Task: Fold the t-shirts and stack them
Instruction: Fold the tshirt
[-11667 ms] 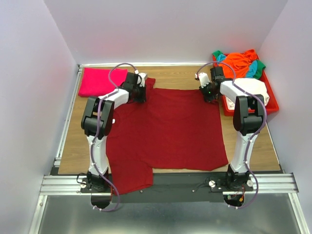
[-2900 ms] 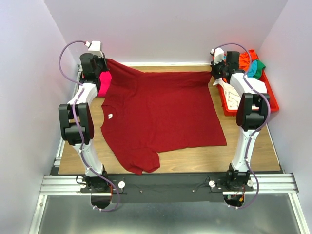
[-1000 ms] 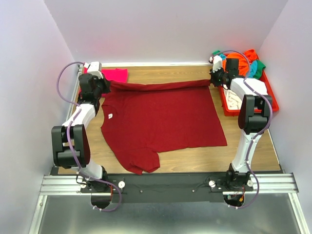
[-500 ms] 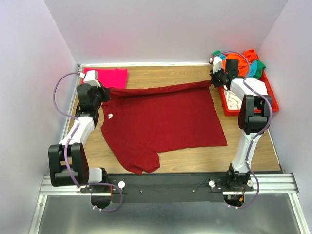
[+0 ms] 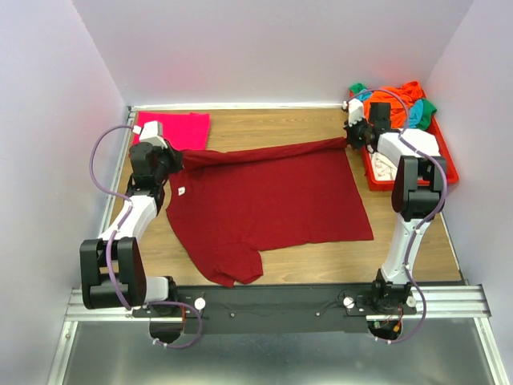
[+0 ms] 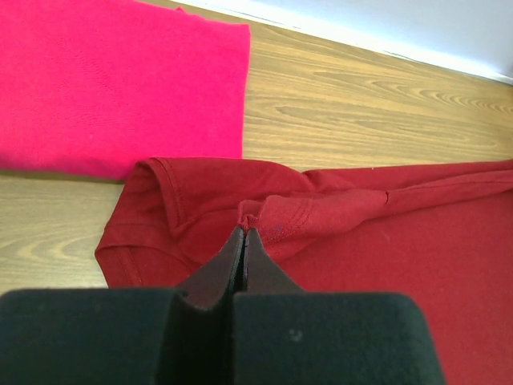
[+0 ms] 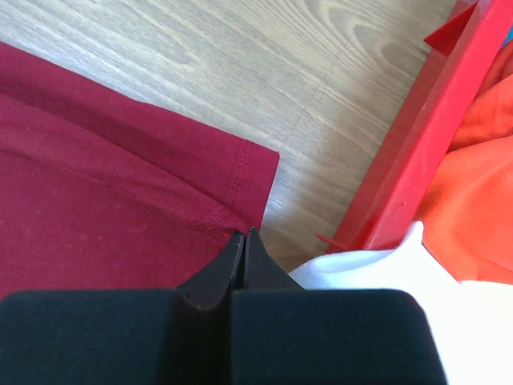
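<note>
Top view, maroon shirt [image 5: 264,200]: spread flat across the middle of the table [image 5: 272,124]. Its far edge is lifted into a ridge running from 10 o'clock to 2 o'clock. One sleeve trails toward 7 o'clock.
Top view, left claw [image 5: 164,160]: at the 10 o'clock end of that ridge, clamped narrow on the maroon cloth.
Top view, right claw [image 5: 353,138]: at the 2 o'clock end, pinched tight on the same edge, just beside the red tray [image 5: 445,172].
Top view, other shirts: a pink shirt [image 5: 172,128] lies flat at 10 o'clock. An orange heap [image 5: 393,100] with green and teal fills the tray's far end, and a white shirt [image 5: 421,144] lies nearer.
Left wrist view: the fingers are pressed together on a bunch of maroon cloth near the collar. The pink shirt is at 11 o'clock, just beside the fold.
Right wrist view: the fingers are closed on the hem corner. There is bare wood at 12 o'clock, the tray wall at 2 o'clock and white cloth at 4 o'clock.
Step in hand: spreading the shirt out, I'd say, with the far edge about to be let go.
Next move: both claws should open and let go of the edge where it is. They should leave it at the far side.
</note>
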Robot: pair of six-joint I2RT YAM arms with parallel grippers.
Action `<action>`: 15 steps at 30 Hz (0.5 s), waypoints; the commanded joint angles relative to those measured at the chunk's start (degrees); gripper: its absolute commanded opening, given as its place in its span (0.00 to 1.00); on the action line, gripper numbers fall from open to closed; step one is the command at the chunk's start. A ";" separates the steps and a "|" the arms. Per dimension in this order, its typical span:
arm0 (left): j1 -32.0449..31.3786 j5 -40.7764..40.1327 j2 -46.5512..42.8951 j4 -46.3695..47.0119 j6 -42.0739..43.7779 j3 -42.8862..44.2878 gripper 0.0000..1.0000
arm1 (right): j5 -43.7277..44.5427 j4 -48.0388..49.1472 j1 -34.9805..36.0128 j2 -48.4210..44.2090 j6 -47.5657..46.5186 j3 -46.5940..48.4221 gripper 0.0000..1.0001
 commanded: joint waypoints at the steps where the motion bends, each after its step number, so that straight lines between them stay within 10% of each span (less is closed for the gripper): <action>1: -0.32 -1.77 -1.48 0.61 -0.42 -0.55 0.00 | 1.71 0.42 0.07 -2.16 -1.17 -1.12 0.01; 10: -0.32 -2.03 -0.16 -1.76 0.02 0.59 0.02 | 2.24 0.42 0.07 -3.30 -3.02 -3.14 0.07; 15: -0.41 -0.11 -2.61 -6.41 -0.42 -0.28 0.45 | 4.52 0.42 0.07 -4.97 -4.60 -4.19 0.38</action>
